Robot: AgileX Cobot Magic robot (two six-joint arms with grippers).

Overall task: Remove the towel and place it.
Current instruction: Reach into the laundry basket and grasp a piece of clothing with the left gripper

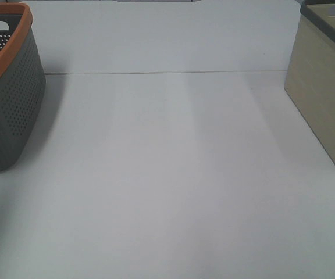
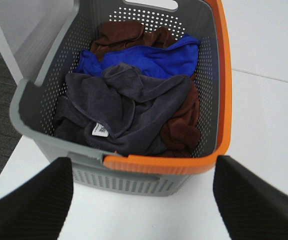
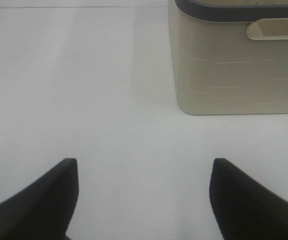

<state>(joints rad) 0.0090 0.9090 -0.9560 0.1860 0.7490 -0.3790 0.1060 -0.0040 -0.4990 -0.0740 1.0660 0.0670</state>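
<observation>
Left tool (image 2: 144, 162): jaws spread wide, empty, facing grey orange-rimmed basket (image 2: 211, 75) | Right tool (image 3: 143, 162): jaws spread wide, empty, over white worktop (image 3: 84, 75) near beige basket (image 3: 234, 65), contents not visible | Grey basket contents: towel (image 2: 124, 110) crumpled on top, touching blue cloth (image 2: 149, 60) and brown cloth (image 2: 184, 125)

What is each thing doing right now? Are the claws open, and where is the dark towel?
Left claw: open, holding nothing.
Right claw: open, holding nothing.
Towel: crumpled in the grey basket, untouched.
Blue cloth: bunched up, partly under the towel.
Brown cloth: crumpled in the same basket.
Grey basket: upright, full of cloths.
Beige basket: upright, inside hidden.
</observation>
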